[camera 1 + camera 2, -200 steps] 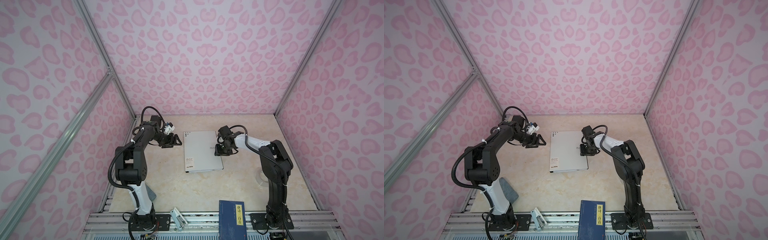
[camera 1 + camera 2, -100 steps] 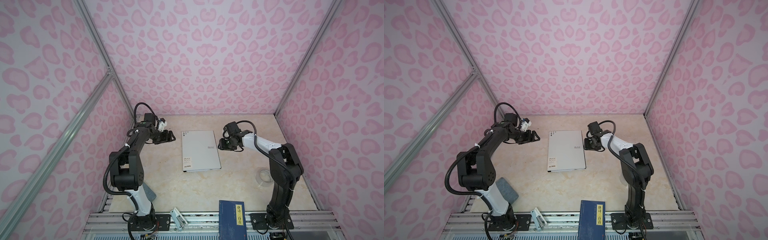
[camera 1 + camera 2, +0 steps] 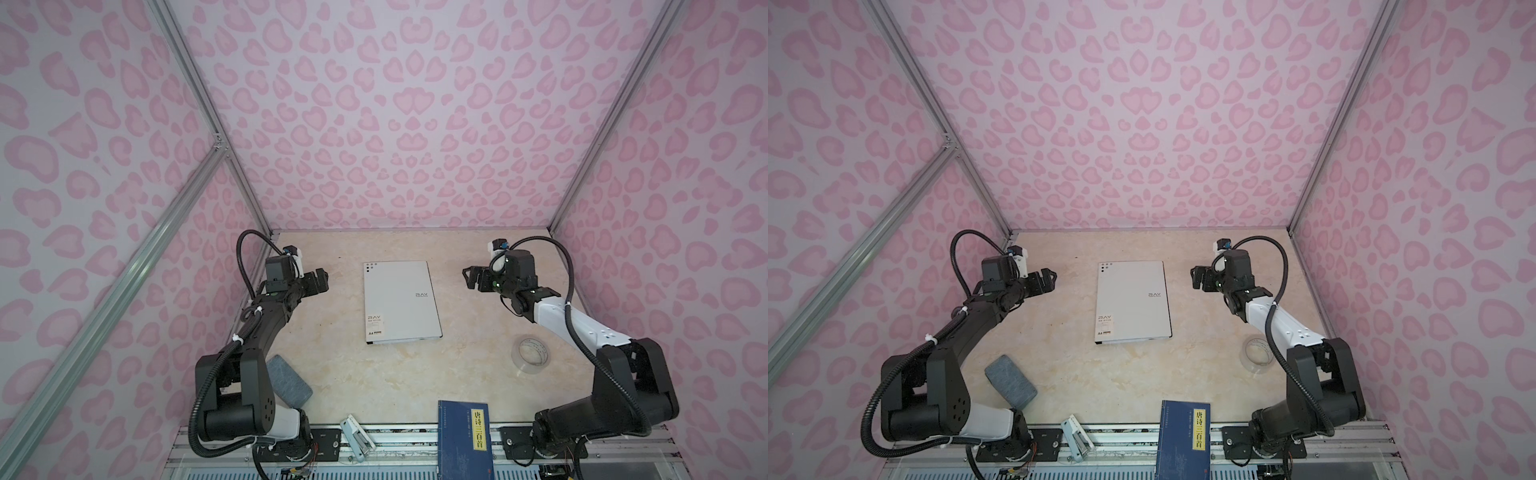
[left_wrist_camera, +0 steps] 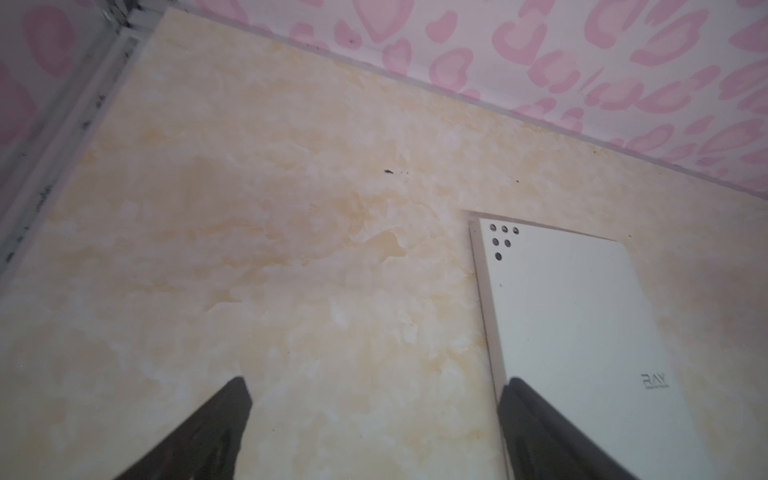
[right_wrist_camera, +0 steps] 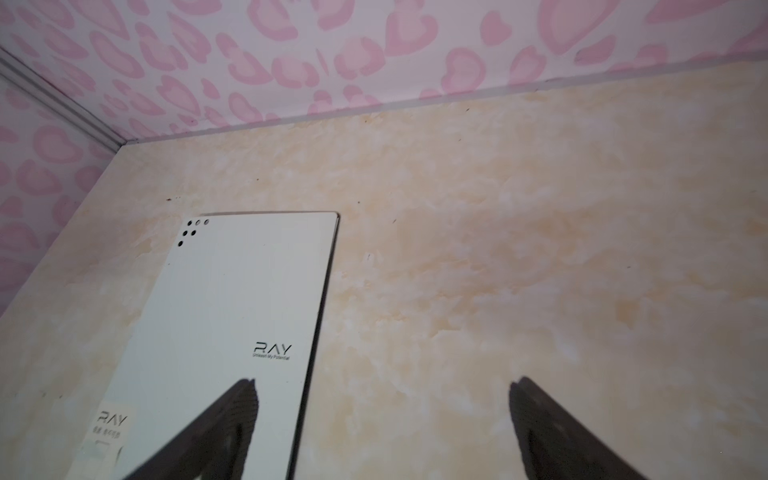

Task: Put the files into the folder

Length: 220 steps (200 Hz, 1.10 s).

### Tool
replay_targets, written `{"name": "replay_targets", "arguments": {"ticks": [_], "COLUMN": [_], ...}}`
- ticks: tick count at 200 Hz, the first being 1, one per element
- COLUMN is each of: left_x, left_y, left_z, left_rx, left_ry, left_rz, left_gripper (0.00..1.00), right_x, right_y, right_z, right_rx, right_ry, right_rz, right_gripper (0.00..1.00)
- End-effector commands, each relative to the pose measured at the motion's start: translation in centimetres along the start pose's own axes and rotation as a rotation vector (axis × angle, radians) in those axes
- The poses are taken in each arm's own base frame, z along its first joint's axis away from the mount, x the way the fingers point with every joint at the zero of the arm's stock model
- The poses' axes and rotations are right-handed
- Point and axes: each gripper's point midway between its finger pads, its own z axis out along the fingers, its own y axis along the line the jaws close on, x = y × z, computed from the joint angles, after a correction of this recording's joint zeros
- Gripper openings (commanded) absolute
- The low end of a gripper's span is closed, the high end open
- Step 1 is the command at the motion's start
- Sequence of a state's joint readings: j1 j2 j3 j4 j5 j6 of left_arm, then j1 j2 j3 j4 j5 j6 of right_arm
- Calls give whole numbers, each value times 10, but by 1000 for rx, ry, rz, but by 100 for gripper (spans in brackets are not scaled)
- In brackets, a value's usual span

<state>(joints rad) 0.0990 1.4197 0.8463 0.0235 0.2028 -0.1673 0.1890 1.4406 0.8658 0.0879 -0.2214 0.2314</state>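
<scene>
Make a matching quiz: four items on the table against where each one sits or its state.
Items:
1. folder
2. blue book
3. tape roll
4. grey pad

Places:
a. right side, lying flat
b. centre, closed
c. front left
d. front edge, middle

Pairs: 1-b, 2-d, 3-a, 4-c

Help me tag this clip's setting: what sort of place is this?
Probably a robot test booth: pink-patterned walls enclose a marble-look tabletop, and the left arm and right arm stand on an aluminium rail.
</scene>
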Motion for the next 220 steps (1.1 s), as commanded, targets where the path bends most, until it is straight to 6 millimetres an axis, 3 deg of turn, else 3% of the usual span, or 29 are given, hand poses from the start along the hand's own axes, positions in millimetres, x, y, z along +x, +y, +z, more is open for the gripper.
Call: {"name": "replay_targets", "arguments": {"ticks": [1, 30, 68, 86, 133, 156, 190, 220], "left_x": [-59, -41, -14, -12, 2, 19, 30, 37], "left_y": [4, 13, 18, 19, 19, 24, 19, 17], "left_z": [-17, -10, 8, 8, -13, -10, -18, -35], "left_rx": [-54, -71, -57, -52, -36, -30, 7, 8], "left_ry": [-294, -256, -215, -214, -308, -329, -401, -496], "left_rz": [95, 80, 89, 84, 108, 108, 132, 150], "left_gripper": [97, 97, 97, 97, 97, 97, 97, 97], "right_x": [-32, -24, 2, 19, 37, 46, 43, 44], "right_y": [-32, -91, -138, -163, -168, -165, -159, -156], "right_z": [-23, -55, -69, -79, -89, -83, -74, -82], "right_rx": [129, 260, 381, 503, 467, 432, 379, 380], "right_ry": [-218, -299, -285, -296, -447, -457, -455, -503], "right_rz": [-79, 33, 47, 108, 128, 115, 109, 67], "right_gripper": [97, 97, 97, 97, 97, 97, 97, 97]}}
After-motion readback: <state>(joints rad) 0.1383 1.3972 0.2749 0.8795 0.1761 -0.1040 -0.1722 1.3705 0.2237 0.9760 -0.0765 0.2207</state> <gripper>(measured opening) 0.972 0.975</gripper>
